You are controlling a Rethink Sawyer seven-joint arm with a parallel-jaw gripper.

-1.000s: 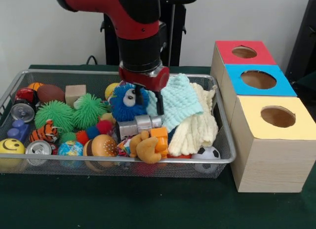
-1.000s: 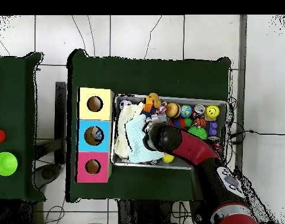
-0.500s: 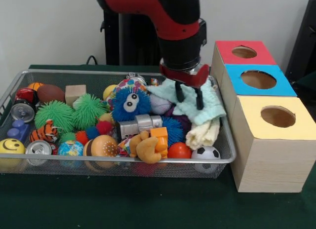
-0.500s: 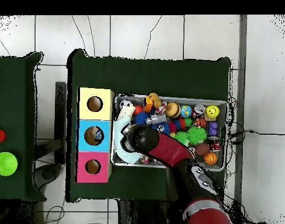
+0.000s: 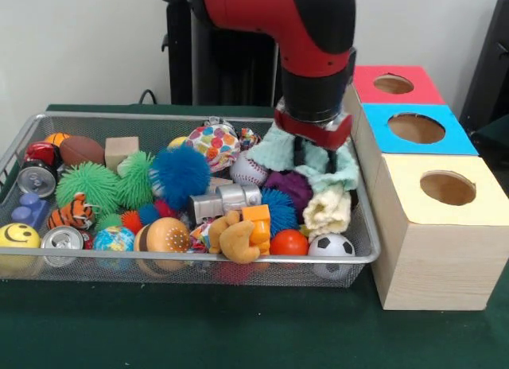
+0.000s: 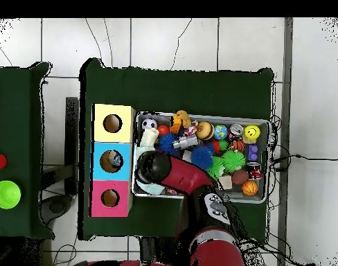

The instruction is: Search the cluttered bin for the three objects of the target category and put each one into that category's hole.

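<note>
Beside three boxes [image 5: 429, 186], the pincer [image 5: 316, 156] clamps one mint cloth [image 5: 278, 150] over the bin [image 5: 191, 262].

Mint-green knitted cloth [image 5: 280, 149]: soft, ribbed, bunched; hangs draped at the right end of the wire bin [image 5: 191, 259], far side, against the bin's right wall next to the boxes. Its edges spill left toward a baseball and right over the bin rim.

Cream knitted cloth [image 5: 328, 210]: rolled into a lump, lying in the bin directly below the green one, near-right corner, just above the soccer ball. Overhead view shows it pale and elongated [image 6: 149, 138].

Three boxes right of bin, each with a round hole on top: red box [image 5: 394, 84] farthest, blue box [image 5: 416, 129] in the middle, yellow box [image 5: 445, 188] nearest.
</note>
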